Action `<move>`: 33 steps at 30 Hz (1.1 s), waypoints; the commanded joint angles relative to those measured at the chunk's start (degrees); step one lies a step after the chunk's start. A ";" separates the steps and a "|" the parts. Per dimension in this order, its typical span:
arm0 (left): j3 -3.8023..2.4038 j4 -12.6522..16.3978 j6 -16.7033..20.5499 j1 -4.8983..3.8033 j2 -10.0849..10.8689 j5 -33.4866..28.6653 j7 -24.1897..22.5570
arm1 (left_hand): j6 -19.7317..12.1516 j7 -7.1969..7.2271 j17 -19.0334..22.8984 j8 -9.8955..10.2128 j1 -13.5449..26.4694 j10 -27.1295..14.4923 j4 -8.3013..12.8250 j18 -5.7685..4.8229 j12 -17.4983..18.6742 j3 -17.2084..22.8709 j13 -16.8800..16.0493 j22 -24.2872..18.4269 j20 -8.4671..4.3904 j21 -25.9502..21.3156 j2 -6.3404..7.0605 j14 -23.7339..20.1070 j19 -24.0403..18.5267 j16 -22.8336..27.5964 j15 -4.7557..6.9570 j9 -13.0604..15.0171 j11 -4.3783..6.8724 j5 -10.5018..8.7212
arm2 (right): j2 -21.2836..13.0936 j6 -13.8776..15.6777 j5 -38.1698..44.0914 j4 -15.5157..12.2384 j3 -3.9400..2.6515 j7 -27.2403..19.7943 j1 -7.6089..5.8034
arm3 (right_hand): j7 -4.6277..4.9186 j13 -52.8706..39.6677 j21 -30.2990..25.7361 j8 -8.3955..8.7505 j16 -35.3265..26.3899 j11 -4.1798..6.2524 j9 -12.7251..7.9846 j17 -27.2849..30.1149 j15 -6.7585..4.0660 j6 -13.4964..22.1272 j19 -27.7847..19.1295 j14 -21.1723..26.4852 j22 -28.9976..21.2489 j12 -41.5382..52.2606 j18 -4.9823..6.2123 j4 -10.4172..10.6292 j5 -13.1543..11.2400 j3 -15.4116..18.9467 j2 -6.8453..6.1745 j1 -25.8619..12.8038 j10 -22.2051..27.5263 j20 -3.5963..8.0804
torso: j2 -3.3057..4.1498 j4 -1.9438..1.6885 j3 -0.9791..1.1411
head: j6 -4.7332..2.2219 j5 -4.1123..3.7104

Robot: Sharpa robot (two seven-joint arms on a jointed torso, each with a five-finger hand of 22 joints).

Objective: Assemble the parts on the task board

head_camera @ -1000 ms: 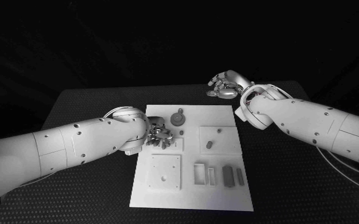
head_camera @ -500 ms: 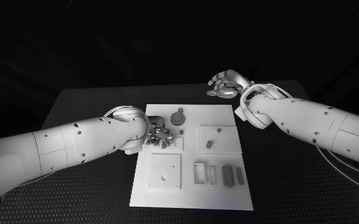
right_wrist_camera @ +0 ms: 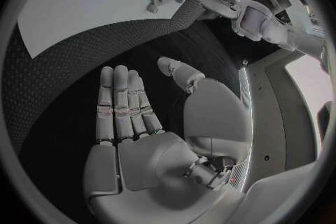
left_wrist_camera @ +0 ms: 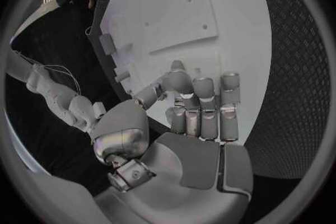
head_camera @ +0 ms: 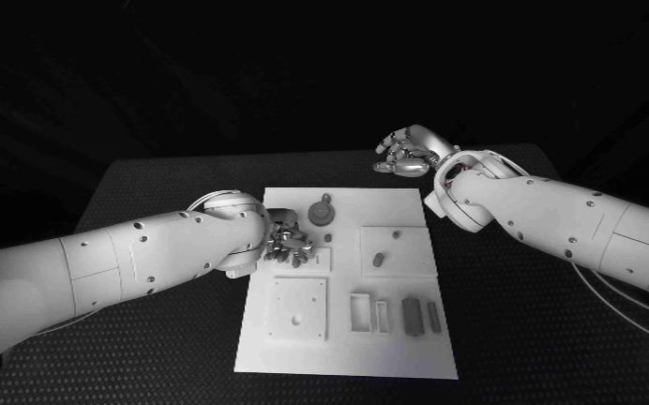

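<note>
A white task board [head_camera: 406, 349] lies in the lower middle of the head view on a black, textured worktop [head_camera: 149, 189], its long sides running away from the camera. Bare dark worktop shows along the board's left and right edges and beyond its far edge.

Nearest the camera, at the lower right of the board, a row of narrow slots [head_camera: 365, 313] sits beside two grey bar-shaped parts [head_camera: 411, 317]. To their left is a square raised plate [head_camera: 297, 309] with small holes. Further up, right of centre, a second square plate [head_camera: 397, 251] carries a small grey part [head_camera: 380, 259].

The left arm [head_camera: 122, 260] enters from the lower left and reaches over the board's left edge. The left hand [head_camera: 290, 244] hovers there with its fingers curled down just above the board (the wrist view shows the fingers [left_wrist_camera: 203, 103] side by side, bent over the white surface, with nothing between them). The arm covers the worktop on that side.

Just beyond the left hand, near the board's far edge, lies a round grey part [head_camera: 322, 212].

Furthest away, in the upper right, the right hand [head_camera: 403, 155] hovers over bare worktop past the board's far right corner, well apart from it. Its fingers [right_wrist_camera: 120, 103] are stretched out and it holds nothing. The right arm [head_camera: 541, 222] crosses the worktop just beside the board's right edge.
</note>
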State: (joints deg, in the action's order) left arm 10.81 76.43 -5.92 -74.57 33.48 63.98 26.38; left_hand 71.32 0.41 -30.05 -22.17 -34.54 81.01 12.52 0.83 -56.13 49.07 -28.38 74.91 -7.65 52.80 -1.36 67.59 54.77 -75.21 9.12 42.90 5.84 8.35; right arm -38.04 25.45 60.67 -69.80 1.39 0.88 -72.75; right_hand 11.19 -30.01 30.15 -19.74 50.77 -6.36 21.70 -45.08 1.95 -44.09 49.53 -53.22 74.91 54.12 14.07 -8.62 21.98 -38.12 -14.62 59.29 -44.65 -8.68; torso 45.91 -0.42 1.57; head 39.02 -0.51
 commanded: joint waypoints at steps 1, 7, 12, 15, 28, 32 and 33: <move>0.31 0.45 -1.58 0.60 -0.49 -0.34 -0.80 | -0.25 -0.04 0.10 0.38 -3.58 -0.38 -0.67 0.28 -0.33 0.67 0.05 1.11 -6.83 0.03 -2.86 -0.03 -0.30 -0.37 0.34 -0.07 0.57 -0.13 | 0.00 -0.64 0.31 -0.09 -0.03 -0.28 0.02 | 0.61 0.09 -0.26 -0.38 0.17 0.14 -0.09 0.07 0.12 0.18 0.36 0.43 0.99 0.22 0.93 -0.29 0.24 0.14 0.34 0.21 0.34 -0.04 | -0.02 0.03 0.02 | 0.03 0.00; 0.35 0.59 -2.73 0.63 -0.48 -0.21 -0.81 | -0.27 -0.04 0.12 0.39 -3.85 -0.39 -0.64 0.29 -0.32 0.65 0.08 1.11 -6.84 0.02 -2.65 -0.04 -0.33 -0.37 0.34 -0.08 0.57 -0.28 | -0.01 -0.65 0.31 -0.10 -0.03 -0.28 0.02 | 0.61 0.12 -0.28 -0.39 0.17 0.14 -0.09 0.08 0.12 0.18 0.37 0.43 1.00 0.23 0.93 -0.29 0.22 0.14 0.35 0.20 0.34 -0.04 | -0.01 0.01 0.02 | 0.12 -0.01; 0.35 0.58 -2.91 0.63 -0.44 -0.04 -0.83 | -0.29 -0.04 0.14 0.40 -4.17 -0.39 -0.62 0.29 -0.31 0.66 0.11 1.11 -6.84 0.01 -2.45 -0.06 -0.35 -0.36 0.33 -0.09 0.57 -0.37 | -0.01 -0.64 0.31 -0.09 -0.03 -0.28 0.02 | 0.61 0.14 -0.29 -0.39 0.17 0.14 -0.10 0.09 0.12 0.19 0.38 0.43 1.01 0.24 0.93 -0.29 0.22 0.15 0.34 0.20 0.35 -0.04 | -0.02 0.01 0.00 | 0.15 -0.02; 0.35 0.63 -2.91 0.64 -0.46 -0.04 -0.91 | -0.30 -0.05 0.16 0.40 -4.38 -0.40 -0.64 0.29 -0.30 0.64 0.13 1.11 -6.84 0.01 -2.31 -0.07 -0.36 -0.36 0.32 -0.09 0.58 -0.45 | -0.02 -0.65 0.31 -0.09 -0.03 -0.28 0.02 | 0.61 0.14 -0.30 -0.39 0.17 0.14 -0.10 0.09 0.12 0.19 0.38 0.44 1.01 0.25 0.93 -0.29 0.22 0.15 0.35 0.20 0.35 -0.04 | -0.01 -0.01 -0.02 | 0.12 -0.04; 0.36 0.43 -1.60 0.81 -0.60 -0.50 -1.11 | -0.36 -0.10 0.25 0.43 -4.76 -0.41 -1.30 0.22 -0.24 0.23 0.22 1.07 -6.79 -0.04 -2.11 -0.11 -0.37 -0.31 0.30 -0.13 0.51 -1.40 | 0.03 -0.61 0.31 -0.12 -0.03 -0.32 0.02 | 0.62 0.20 -0.35 -0.39 0.18 0.13 -0.11 0.12 0.12 0.20 0.39 0.45 1.03 0.28 0.93 -0.29 0.21 0.16 0.36 0.19 0.37 -0.05 | -0.01 0.02 0.00 | 0.13 -0.06; 0.37 0.28 -1.11 0.81 -0.59 -0.87 -0.92 | -0.50 -0.20 0.39 0.51 -4.97 -0.44 -1.71 0.22 -0.18 -0.12 0.30 1.05 -6.81 -0.13 -1.60 -0.21 -0.42 -0.17 0.41 -0.18 0.36 -3.18 | -0.02 -0.56 0.31 -0.10 -0.03 -0.32 0.02 | 0.63 0.22 -0.37 -0.39 0.18 0.13 -0.12 0.12 0.12 0.21 0.39 0.45 1.04 0.28 0.93 -0.30 0.21 0.16 0.34 0.19 0.38 -0.05 | 0.00 0.03 -0.02 | 0.15 -0.10; 0.37 0.23 -0.92 0.81 -0.59 -0.90 -0.92 | -0.53 -0.24 0.43 0.53 -4.99 -0.46 -1.89 0.21 -0.15 -0.21 0.32 1.04 -6.81 -0.17 -1.43 -0.25 -0.43 -0.12 0.44 -0.20 0.31 -3.67 | -0.02 -0.57 0.31 -0.10 -0.03 -0.32 0.02 | 0.63 0.23 -0.37 -0.39 0.18 0.13 -0.12 0.13 0.13 0.22 0.39 0.45 1.04 0.29 0.93 -0.30 0.21 0.16 0.34 0.19 0.38 -0.05 | -0.01 0.01 -0.01 | 0.14 -0.09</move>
State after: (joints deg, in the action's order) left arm 10.76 76.38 -6.17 -74.51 33.42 64.41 26.31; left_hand 71.13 0.21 -29.69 -21.97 -36.05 80.93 10.97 0.83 -56.12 48.95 -28.11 74.94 -7.76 52.81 0.14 67.33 54.65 -75.21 8.98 42.79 5.76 5.02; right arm -38.05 25.40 60.68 -69.82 1.39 0.88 -72.75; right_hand 11.14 -29.84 30.15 -19.74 50.77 -6.35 21.66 -45.03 1.96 -43.96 49.53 -53.22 74.91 54.12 14.08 -8.62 21.97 -38.12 -14.62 59.29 -44.65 -8.68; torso 45.88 -0.41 1.55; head 39.16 -0.59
